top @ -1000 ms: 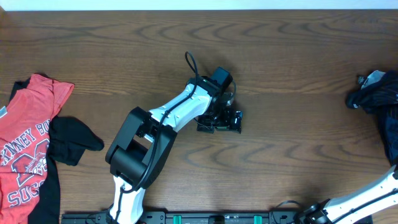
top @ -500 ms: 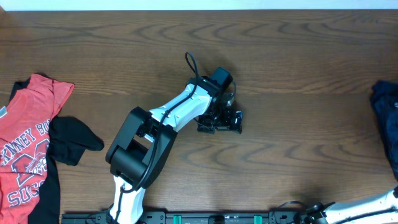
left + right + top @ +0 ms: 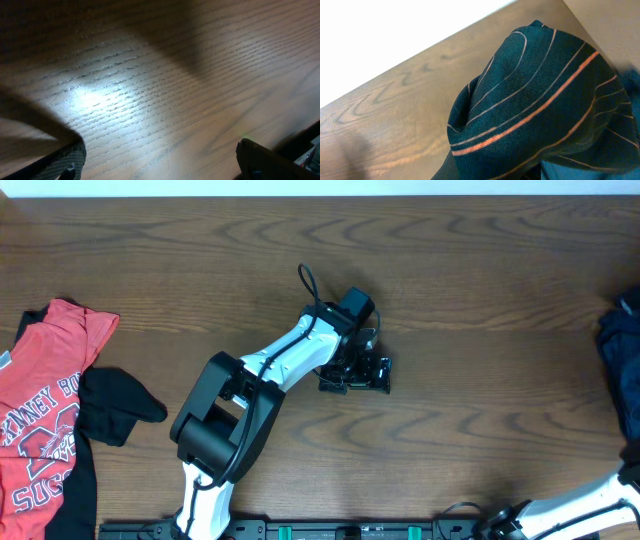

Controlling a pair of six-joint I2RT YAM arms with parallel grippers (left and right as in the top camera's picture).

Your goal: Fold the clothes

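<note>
The dark teal jersey with thin orange-red lines fills the right wrist view, bunched and hanging close over my right gripper's jaws, which it hides. In the overhead view only its dark edge shows at the table's far right. The right gripper appears shut on it. My left gripper rests at the table's middle, open and empty, with bare wood between its fingers. A red white-lettered T-shirt lies at the far left, with a black piece beside it.
The wooden table runs to a white wall at the back. The left arm stretches from the front edge to the middle. Part of the right arm shows at the front right corner.
The dark jersey at the right edge has moved further right and mostly out of the overhead view. The right arm has shifted with it. The left arm has not moved.
</note>
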